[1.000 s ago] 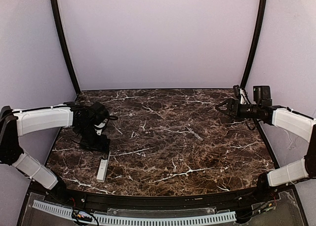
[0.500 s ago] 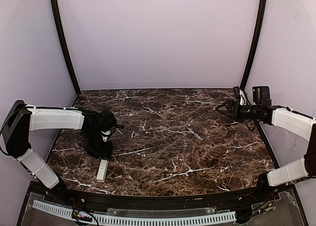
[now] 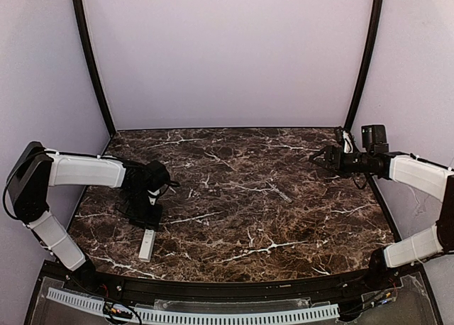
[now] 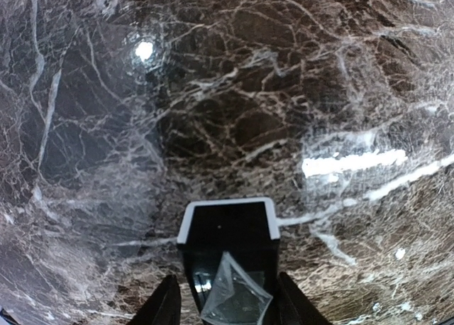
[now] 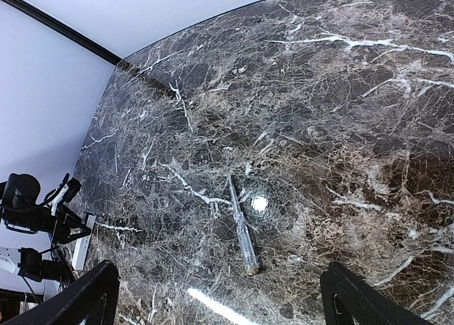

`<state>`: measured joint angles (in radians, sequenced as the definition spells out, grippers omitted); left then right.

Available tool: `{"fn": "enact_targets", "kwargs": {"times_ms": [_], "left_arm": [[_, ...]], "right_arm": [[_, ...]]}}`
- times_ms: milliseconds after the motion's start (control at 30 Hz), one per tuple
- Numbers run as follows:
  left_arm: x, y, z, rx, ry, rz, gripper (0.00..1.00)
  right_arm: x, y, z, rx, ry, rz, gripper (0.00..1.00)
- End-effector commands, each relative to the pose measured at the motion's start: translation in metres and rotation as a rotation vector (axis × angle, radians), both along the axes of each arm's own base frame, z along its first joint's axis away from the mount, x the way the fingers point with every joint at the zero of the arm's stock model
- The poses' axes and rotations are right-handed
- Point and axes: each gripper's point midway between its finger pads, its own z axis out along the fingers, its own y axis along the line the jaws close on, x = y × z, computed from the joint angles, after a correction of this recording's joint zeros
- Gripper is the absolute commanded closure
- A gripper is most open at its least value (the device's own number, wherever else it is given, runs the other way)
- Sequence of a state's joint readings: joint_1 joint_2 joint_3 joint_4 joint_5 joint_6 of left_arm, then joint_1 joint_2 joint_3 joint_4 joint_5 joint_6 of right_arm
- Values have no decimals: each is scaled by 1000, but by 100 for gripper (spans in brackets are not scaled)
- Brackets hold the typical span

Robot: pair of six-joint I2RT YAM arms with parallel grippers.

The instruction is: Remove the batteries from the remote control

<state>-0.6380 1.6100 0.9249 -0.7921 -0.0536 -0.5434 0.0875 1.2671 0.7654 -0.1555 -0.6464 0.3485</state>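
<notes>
The remote control (image 3: 147,244), a slim white bar, lies on the dark marble near the front left, pointing away from me. My left gripper (image 3: 150,216) is down over its far end. In the left wrist view the remote control (image 4: 227,213) shows a glossy black end with a white rim. A clear film tab (image 4: 235,296) sticks up from it. The left gripper (image 4: 228,312) has its fingers (image 4: 167,308) close against the remote's two sides. No batteries can be made out. My right gripper (image 3: 321,158) hovers open and empty at the back right.
A slim clear-handled tool like a screwdriver (image 5: 241,231) lies mid-table (image 3: 279,191). The right wrist view also shows the remote control (image 5: 83,250) far off under the left arm. Purple walls and black corner posts (image 3: 92,62) bound the table.
The left gripper has come down lower over the remote's far end and its jaws have narrowed onto the remote's sides. The right arm has barely moved.
</notes>
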Motion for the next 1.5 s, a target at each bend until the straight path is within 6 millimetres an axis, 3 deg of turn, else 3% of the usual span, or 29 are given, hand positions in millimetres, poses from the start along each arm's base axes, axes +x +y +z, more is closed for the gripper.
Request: {"fn": "enact_targets", "kwargs": {"times_ms": [0,100,167,500,767,1033,1467], "left_arm": [[-6,6,-6,30,14,4,58],[-6,6,-6,27,12,6,65],[-5,5,-4,19,4,10,78],[10,-11,22,-74,-80,-10,98],[27,-43,60,-251,-186,-60,100],[42,-73,93,-426,-291,-113,100],[59,-140,168,-827,-457,-261,100]], "right_arm": [[2,2,-4,-16,-3,5,1],[3,2,-4,-14,1,8,1],[2,3,-4,-12,2,10,2],[0,6,-2,-4,0,17,1],[-6,18,13,47,-40,65,1],[-23,44,36,120,-129,167,2],[-77,120,86,249,-333,450,2]]}}
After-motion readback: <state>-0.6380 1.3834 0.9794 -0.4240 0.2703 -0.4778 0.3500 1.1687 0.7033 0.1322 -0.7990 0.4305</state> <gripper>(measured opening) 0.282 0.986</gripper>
